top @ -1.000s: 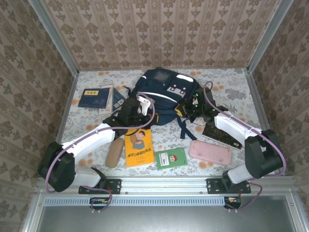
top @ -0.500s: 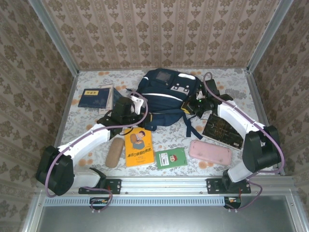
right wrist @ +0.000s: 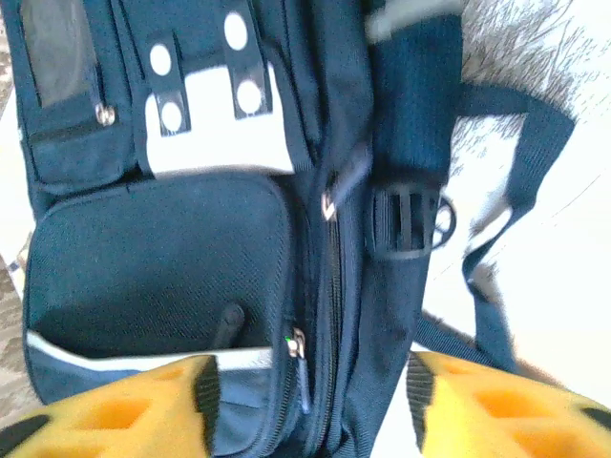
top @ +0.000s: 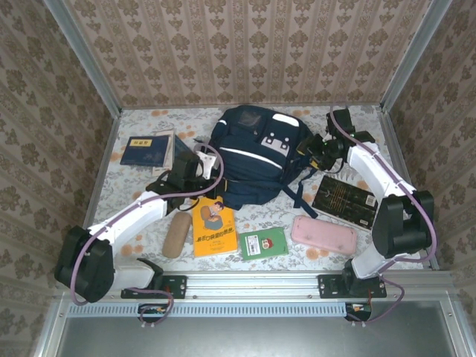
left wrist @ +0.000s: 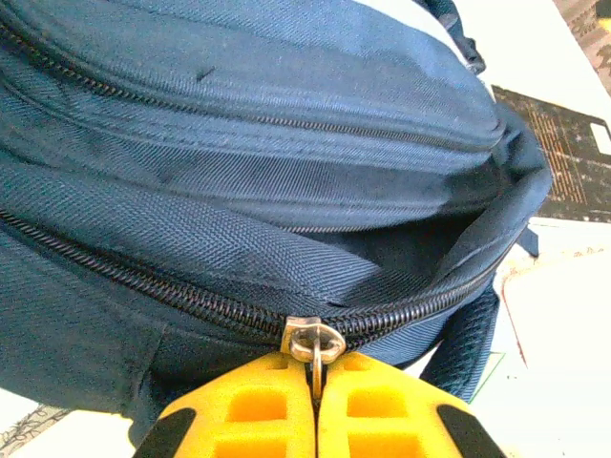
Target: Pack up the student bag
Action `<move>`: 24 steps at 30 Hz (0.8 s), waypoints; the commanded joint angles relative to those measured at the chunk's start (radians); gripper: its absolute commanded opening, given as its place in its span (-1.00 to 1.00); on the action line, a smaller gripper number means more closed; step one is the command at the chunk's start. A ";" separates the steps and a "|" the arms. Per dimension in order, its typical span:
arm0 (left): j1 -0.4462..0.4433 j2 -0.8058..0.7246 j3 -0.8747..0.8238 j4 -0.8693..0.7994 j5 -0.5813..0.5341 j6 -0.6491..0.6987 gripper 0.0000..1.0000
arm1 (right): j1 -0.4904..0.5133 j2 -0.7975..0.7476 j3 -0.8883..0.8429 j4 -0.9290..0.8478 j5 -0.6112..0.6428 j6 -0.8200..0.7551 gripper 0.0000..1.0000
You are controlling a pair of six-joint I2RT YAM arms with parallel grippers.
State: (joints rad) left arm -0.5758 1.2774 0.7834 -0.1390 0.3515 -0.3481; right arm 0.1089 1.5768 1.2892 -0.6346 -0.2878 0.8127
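**Item 1, student bag** (top: 256,156): navy fabric with white stripes and pale front patches. It lies at the 12 o'clock end of the worktop (top: 364,137), with its dark straps trailing toward 5 o'clock.

**Item 2, left claw** (left wrist: 317,386): sits at the bag's 9 o'clock edge. Its yellow fingertips are pressed together on the metal zipper pull (left wrist: 315,342) of the main compartment. In the left wrist view the zip beyond it gapes open.

**Item 3, right claw** (right wrist: 305,391): sits at the bag's 3 o'clock side. Its jaws stand well apart and grip nothing. In the right wrist view the bag's side zip and buckled strap lie beyond the gap between them.

**Loose items on the worktop:**
- navy book with a yellow label (top: 145,150), at 10 o'clock
- yellow book (top: 213,225), at 7 o'clock, just beside a tan case (top: 176,234)
- green card (top: 262,243), at 6 o'clock
- pink case (top: 323,234), at 5 o'clock
- black patterned book (top: 343,201), at 4 o'clock, near the right arm
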 commanded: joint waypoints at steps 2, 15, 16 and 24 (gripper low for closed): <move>-0.063 0.021 0.055 0.118 0.037 -0.048 -1.00 | 0.045 -0.105 -0.006 -0.078 0.051 0.038 0.27; -0.205 0.059 0.136 0.217 0.023 -0.082 -1.00 | 0.266 -0.324 -0.243 0.107 -0.071 0.508 0.23; -0.216 0.064 0.140 0.226 0.019 -0.084 -1.00 | 0.281 -0.329 -0.258 0.142 -0.074 0.534 0.23; -0.295 0.130 0.189 0.256 0.000 -0.069 -1.00 | 0.304 -0.292 -0.272 0.194 -0.053 0.609 0.17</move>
State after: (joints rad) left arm -0.8478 1.4014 0.9077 0.0090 0.3496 -0.4267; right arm 0.4053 1.2713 1.0256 -0.4831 -0.3367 1.3510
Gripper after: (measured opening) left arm 0.054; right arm 0.590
